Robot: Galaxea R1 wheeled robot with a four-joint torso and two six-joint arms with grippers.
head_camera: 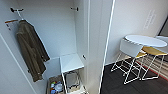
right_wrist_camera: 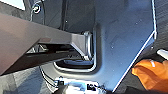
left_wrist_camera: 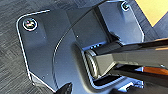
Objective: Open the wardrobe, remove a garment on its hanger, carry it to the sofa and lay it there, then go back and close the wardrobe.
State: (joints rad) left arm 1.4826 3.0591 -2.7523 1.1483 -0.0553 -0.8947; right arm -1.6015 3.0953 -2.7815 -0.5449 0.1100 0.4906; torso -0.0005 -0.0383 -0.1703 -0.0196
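Orange garment [right_wrist_camera: 150, 75] lies beside the right arm's plate, lower right of its wrist view — either gripper's hold or opening: cannot tell.

No lettering, label, brand, number or sign can be read anywhere. A pale vertical panel [head_camera: 149, 19] on the white wall [head_camera: 130, 22] behind the round table [head_camera: 146, 40] carries faint marks too blurred to make out as words. The orange garment [right_wrist_camera: 149, 74] glimpsed in the right wrist view shows no print on the part that is visible. The box of small items [head_camera: 56, 87] on the floor of the open wardrobe [head_camera: 57, 27] shows coloured shapes but no legible text.
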